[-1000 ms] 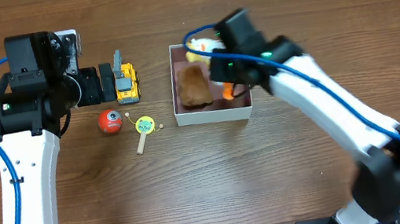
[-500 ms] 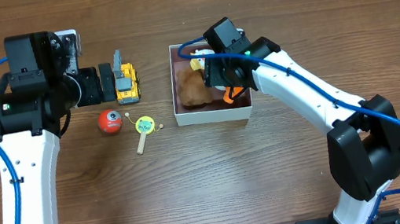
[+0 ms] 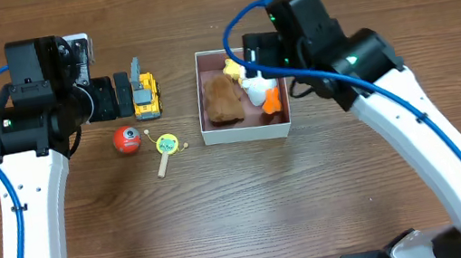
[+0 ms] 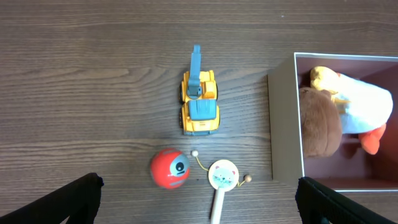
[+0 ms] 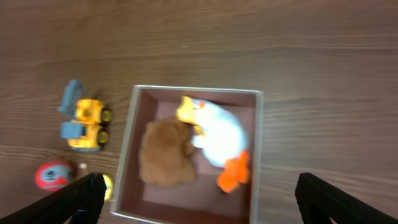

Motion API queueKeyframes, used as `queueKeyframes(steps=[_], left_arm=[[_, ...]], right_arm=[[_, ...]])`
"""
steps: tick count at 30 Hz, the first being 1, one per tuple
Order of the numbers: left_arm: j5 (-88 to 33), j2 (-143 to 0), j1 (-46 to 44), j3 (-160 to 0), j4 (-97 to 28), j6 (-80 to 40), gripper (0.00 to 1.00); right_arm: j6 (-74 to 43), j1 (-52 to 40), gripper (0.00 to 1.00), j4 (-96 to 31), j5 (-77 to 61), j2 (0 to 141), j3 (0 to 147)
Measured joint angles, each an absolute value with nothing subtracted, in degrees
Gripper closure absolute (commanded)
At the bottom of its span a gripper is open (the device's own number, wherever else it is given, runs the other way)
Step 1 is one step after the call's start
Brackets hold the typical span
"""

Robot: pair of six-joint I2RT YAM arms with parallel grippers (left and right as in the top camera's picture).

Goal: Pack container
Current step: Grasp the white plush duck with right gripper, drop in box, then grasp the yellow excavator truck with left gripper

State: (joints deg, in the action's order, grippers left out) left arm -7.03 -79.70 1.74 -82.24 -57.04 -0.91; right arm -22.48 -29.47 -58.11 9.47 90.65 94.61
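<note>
The right arm (image 3: 393, 114) has pulled up and away from the container (image 3: 245, 132). The white duck (image 3: 254, 84) now lies inside it, out from under the jaws. The right gripper (image 5: 199, 202) hangs above the container with its jaws wide apart and nothing between them.

The container sits on the counter (image 3: 225, 212), a little to the far side of the middle. Inside, a brown furry toy (image 3: 223, 100) lies on the left. The white duck lies on the right and touches it. The duck's orange feet point to the near right corner.

The left gripper (image 4: 199, 202) has not moved. It hangs over the toys left of the container, jaws wide apart and holding nothing. A yellow digger (image 3: 145, 96) stands there. A red ball (image 3: 127, 139) and a small rattle (image 3: 166, 150) lie nearer, just beside each other.
</note>
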Motion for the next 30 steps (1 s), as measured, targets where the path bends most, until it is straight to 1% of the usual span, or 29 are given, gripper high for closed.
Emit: queueKeyframes(steps=[2, 5, 8, 11, 12, 13, 14, 16, 18, 23, 24, 30], left_arm=[[-7.0, -79.7, 1.7, -82.2, -57.1, -0.9, 0.00], [-7.1, -79.7, 1.7, -82.2, -57.0, -1.0, 0.00], [-7.1, -79.7, 1.7, -82.2, -55.7, -2.1, 0.00], [-7.1, -79.7, 1.7, -82.2, -54.8, -3.0, 0.00], [-7.1, -79.7, 1.7, -82.2, -54.5, -3.1, 0.06], [-7.1, -79.7, 1.7, -82.2, -54.0, -3.1, 0.15], [-7.1, -79.7, 1.7, -82.2, -52.9, -3.3, 0.16], [-6.9, -80.1, 1.7, -82.3, -50.0, -3.8, 0.12], [-5.8, -82.1, 1.7, -82.9, -48.4, -5.0, 0.12], [-5.7, -95.8, 1.1, -83.9, -47.5, -6.8, 0.11], [-5.8, -101.5, 0.4, -84.0, -46.9, -7.1, 0.12], [-5.5, -112.1, -3.2, -84.8, -42.7, -7.2, 0.12]], right_arm=[[-22.5, -28.6, 0.00, -60.7, 11.0, 89.1, 94.6], [-23.3, -24.2, 0.00, -65.2, 12.4, 86.2, 94.6], [-25.8, -16.8, 0.00, -69.3, 11.6, 84.6, 94.6], [-26.8, -9.2, 0.00, -70.7, 8.5, 84.7, 94.4], [-27.0, -6.8, 0.00, -70.9, 7.2, 84.7, 94.2], [-27.2, -3.9, 0.00, -71.2, 5.4, 84.7, 94.0], [-27.2, -2.2, 0.00, -71.3, 4.3, 84.8, 93.8], [-27.4, 2.9, 0.00, -71.4, 1.4, 84.9, 93.4], [-27.5, 6.0, 0.00, -71.5, -0.2, 85.1, 93.2], [-26.5, 6.8, 0.00, -71.4, -2.5, 85.1, 93.2], [-26.3, 6.8, 0.00, -71.4, -2.6, 85.1, 93.2], [-25.7, 6.8, 0.00, -71.4, -2.8, 85.1, 93.2]])
